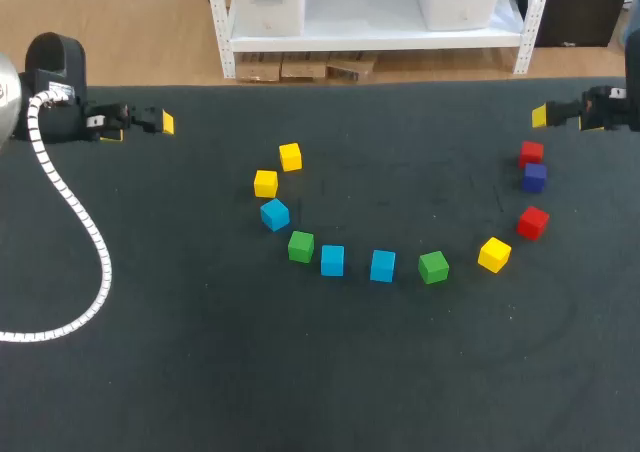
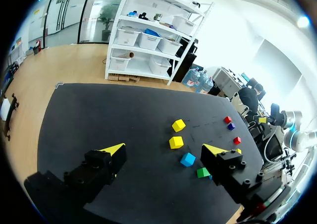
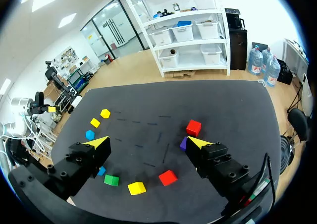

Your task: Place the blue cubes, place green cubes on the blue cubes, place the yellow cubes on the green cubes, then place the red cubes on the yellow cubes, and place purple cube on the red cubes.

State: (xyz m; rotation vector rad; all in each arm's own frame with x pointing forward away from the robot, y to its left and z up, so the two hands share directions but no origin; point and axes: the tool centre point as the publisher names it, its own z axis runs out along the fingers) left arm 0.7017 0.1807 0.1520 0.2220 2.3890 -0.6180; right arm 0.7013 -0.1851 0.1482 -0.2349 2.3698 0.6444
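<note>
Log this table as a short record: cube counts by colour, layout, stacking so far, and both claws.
blue cubes: three
green cubes: two
yellow cubes: three
red cubes: two
purple cube: one, between the two reds
layout: a loose arc on the table
stacking: none yet; every cube sits singly
left claw: open, empty, well left of the cubes
right claw: open, empty, close to the arc's right end

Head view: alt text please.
Eleven loose cubes arc across a dark table: three yellow, three blue, two green, two red, one purple, none stacked. The left end effector and right end effector sit open at the sides.
</note>
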